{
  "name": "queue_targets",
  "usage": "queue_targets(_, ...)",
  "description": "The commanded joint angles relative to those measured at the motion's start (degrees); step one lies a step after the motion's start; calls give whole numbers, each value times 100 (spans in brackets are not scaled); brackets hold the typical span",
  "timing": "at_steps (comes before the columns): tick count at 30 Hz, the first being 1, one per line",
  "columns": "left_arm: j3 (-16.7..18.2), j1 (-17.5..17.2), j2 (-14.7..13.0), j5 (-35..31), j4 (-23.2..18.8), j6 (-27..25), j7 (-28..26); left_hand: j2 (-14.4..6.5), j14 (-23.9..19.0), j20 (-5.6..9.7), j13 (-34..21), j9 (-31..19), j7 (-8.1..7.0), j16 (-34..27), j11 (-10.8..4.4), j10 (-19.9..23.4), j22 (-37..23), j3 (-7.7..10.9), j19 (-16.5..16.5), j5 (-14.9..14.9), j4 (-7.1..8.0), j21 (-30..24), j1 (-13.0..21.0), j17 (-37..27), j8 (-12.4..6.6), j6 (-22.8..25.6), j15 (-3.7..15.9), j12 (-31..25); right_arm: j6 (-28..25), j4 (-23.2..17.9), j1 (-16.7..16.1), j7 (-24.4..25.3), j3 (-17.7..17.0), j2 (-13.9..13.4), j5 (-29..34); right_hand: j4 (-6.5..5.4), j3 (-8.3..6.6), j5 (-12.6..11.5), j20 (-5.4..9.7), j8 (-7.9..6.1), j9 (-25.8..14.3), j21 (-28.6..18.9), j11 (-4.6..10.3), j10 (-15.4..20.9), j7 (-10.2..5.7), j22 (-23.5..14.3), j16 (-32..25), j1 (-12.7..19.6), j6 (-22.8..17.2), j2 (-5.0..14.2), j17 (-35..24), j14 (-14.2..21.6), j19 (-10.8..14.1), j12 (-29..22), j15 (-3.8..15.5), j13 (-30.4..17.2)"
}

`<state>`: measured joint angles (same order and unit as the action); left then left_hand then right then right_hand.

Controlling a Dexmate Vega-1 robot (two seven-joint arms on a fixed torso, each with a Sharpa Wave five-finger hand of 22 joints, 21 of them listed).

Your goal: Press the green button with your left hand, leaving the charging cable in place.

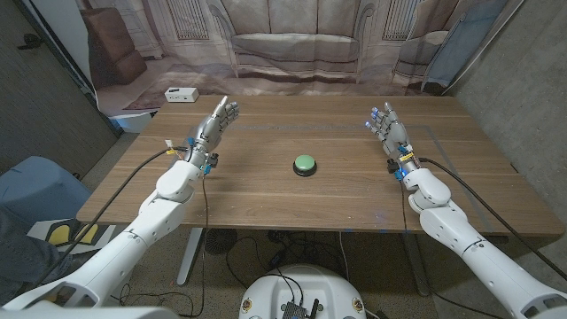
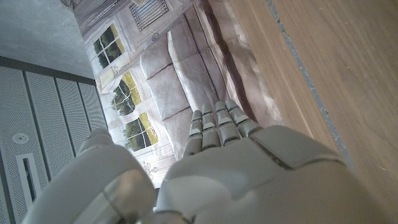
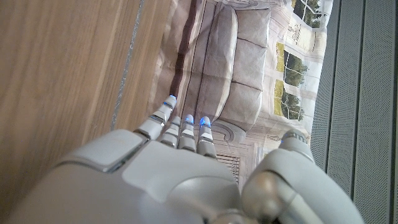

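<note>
Nothing done yet: green button (image 1: pixel 305 164) sits untouched at table (image 1: pixel 266 204) centre, left hand (image 1: pixel 215 125) empty w/ fingers straight, well apart at its 10 o'clock, right hand (image 1: pixel 387 129) likewise empty at 2 o'clock; whole reach & press remain.

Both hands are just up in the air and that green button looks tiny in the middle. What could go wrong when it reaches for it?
The left hand is well to the side of the button, so it might come down beside it on the bare table. The button sits loose, so a sideways touch could push it along instead of pressing it.
</note>
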<state>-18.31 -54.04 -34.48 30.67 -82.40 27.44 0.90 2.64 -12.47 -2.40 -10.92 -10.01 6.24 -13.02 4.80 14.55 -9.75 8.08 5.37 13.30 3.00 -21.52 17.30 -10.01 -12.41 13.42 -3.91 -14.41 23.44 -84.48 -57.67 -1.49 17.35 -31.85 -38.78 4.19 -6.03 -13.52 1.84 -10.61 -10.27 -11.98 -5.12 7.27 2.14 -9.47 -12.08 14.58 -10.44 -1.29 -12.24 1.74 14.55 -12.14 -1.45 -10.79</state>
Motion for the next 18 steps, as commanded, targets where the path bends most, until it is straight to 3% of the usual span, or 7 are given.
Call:
queue_targets(1, 43, 12, -2, -296, 157, 576, 53, 14, -102, -15, -17, -28, -17, 22, -8, 100, -23, 14, 146, -28, -53, -10, 77, -24, 11, 94, 33, -9, -70, -298, -213, 208, -93, -137, 66, -6, 23, 10, -14, -36, -33, 1, -10, 73, 6, -32, -12, -7, -24, -64, -10, 48, 60, -12, -8, -34)
queue_targets(18, 10, -98, 33, -710, 188, 1251, 76, 47, -371, -40, -21, -33, -84, 11, -98, 354, -27, -22, 446, -35, -105, 2, 128, -26, -19, 393, 107, -40, -173, -513, -360, 335, -173, -233, 67, 11, 17, 15, 4, -49, -34, 27, -28, 106, 29, -33, -9, 16, -54, -40, 2, 69, 54, -8, -26, -34)
